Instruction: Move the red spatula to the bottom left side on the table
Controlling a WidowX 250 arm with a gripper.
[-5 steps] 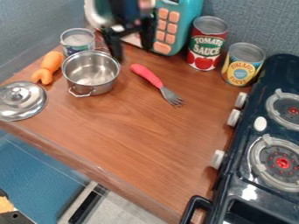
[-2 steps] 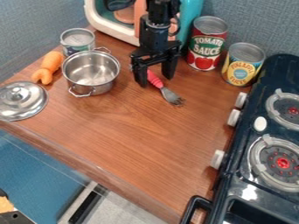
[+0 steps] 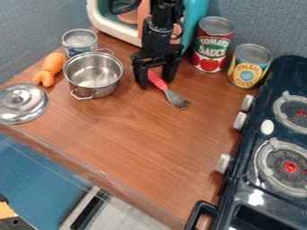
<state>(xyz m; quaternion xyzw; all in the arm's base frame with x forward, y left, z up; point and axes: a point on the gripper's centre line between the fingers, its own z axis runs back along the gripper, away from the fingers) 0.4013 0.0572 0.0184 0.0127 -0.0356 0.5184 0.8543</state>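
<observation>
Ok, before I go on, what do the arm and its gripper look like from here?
The arm is black and blocky, built from stacked segments, with a thin dark loop, probably a cable, curving out beside the wrist. The gripper is black too: a wide crosspiece carrying two chunky fingers. I can't make out any markings.

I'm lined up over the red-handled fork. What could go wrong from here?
The gripper straddles the fork's slanted handle near one end, so the fork might twist or tip as it lifts.

The saucepan stands close on the image-left side; a low sweep that way could bump it.

The lid lies at the lower left and may get in the way.
</observation>
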